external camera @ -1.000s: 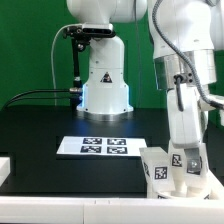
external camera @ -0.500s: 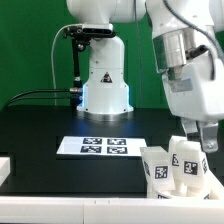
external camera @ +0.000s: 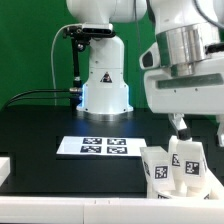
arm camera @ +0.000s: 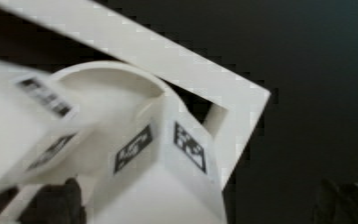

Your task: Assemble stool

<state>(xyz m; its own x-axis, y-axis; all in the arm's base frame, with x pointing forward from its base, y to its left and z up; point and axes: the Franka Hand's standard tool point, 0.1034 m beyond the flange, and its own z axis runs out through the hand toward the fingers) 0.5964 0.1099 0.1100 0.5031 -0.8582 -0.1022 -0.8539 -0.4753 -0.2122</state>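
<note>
Legs (external camera: 176, 167) look light, stiff, smooth plastic; grip one across its flat tagged sides; gripper (external camera: 181, 127) partly hidden, but open.

The arm (external camera: 185, 60) rose off the stool parts (external camera: 176, 167) at the table's near edge, on the exterior view's right, and swung up; the gripper (external camera: 181, 124) lifted clear of the legs.
</note>
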